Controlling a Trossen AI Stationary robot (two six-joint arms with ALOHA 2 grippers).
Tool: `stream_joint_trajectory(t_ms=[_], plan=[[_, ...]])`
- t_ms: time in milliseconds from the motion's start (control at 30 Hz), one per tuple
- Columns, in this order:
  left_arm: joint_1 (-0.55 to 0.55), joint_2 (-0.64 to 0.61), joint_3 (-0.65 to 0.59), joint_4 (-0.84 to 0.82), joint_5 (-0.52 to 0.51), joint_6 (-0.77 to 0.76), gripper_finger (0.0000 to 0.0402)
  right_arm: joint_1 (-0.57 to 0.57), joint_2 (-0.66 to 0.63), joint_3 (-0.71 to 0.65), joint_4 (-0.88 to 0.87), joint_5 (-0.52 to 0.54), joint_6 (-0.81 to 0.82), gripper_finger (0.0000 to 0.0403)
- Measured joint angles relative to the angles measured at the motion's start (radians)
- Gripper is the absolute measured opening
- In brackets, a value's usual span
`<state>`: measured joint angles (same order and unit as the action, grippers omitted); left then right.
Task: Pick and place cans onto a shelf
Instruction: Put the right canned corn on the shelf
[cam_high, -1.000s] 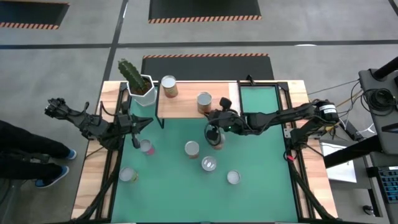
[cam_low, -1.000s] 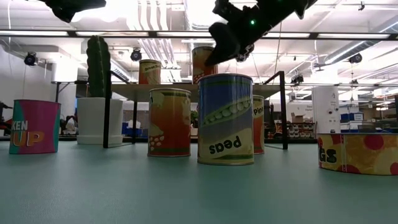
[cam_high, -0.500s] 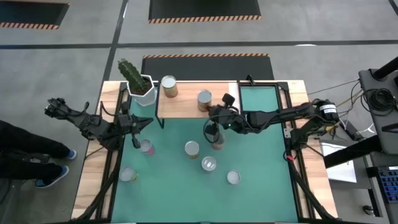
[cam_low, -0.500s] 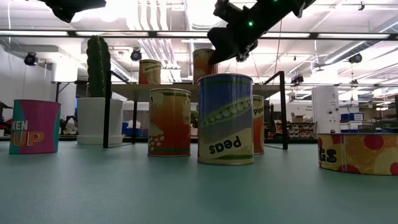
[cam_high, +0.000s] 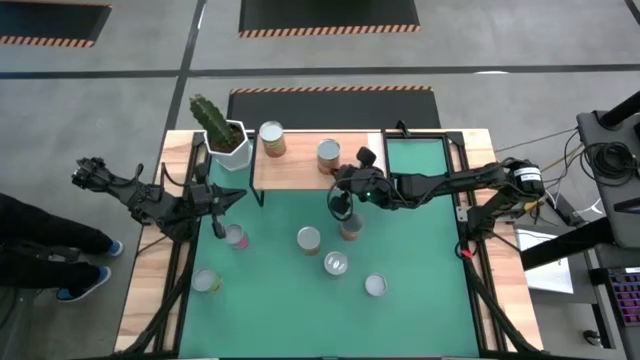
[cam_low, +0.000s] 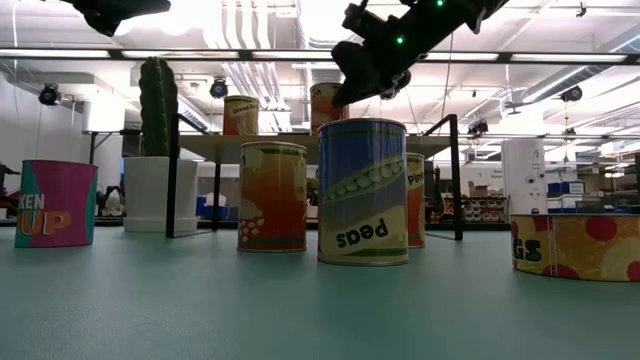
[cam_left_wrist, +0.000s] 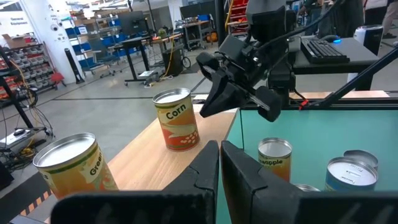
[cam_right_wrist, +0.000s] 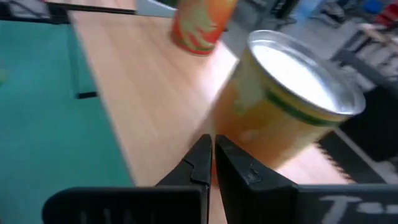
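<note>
The shelf (cam_high: 300, 172) is a light-wood board at the table's far side. Two cans stand on it: one at its far left (cam_high: 271, 138) and the Corn can (cam_high: 328, 156). Several cans stand on the green mat, among them a pink one (cam_high: 235, 236) and one below my right arm (cam_high: 349, 228). My right gripper (cam_high: 340, 192) is shut and empty, raised over the shelf's near edge. In the right wrist view its fingers (cam_right_wrist: 212, 155) point at the Corn can (cam_right_wrist: 286, 112). My left gripper (cam_high: 226, 199) hovers shut and empty near the shelf's left end.
A white pot with a cactus (cam_high: 222, 132) stands left of the shelf. More cans stand on the mat (cam_high: 308, 239) (cam_high: 336, 263) (cam_high: 375, 286) (cam_high: 205, 281). A green-matted frame (cam_high: 420, 160) lies right of the shelf.
My right gripper has moved toward the table's far edge, away from the can on the mat and toward the Corn can on the shelf, rising a little. The Corn can has moved back toward the far edge; the other cans have stayed where they were.
</note>
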<state>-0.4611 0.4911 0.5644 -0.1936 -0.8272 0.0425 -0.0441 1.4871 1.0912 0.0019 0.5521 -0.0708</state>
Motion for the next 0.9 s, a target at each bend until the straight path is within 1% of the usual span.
stream_joint_trajectory(t_ms=[67, 233, 633, 900], plan=[[0.000, 0.000, 0.000, 0.000, 0.000, 0.000, 0.0000, 0.000, 0.000, 0.000, 0.000, -0.032, 0.000, 0.0009], [0.000, 0.000, 0.000, 0.000, 0.000, 0.000, 0.0000, -0.009, 0.000, 0.000, 0.002, -0.029, 0.000, 0.0009], [0.000, 0.000, 0.000, 0.000, 0.000, 0.000, 0.0000, -0.073, 0.001, 0.000, 0.004, -0.029, -0.008, 0.0009], [0.000, 0.000, 0.000, 0.000, 0.000, 0.000, 0.0000, -0.074, 0.002, 0.000, 0.004, -0.029, -0.008, 0.0009]])
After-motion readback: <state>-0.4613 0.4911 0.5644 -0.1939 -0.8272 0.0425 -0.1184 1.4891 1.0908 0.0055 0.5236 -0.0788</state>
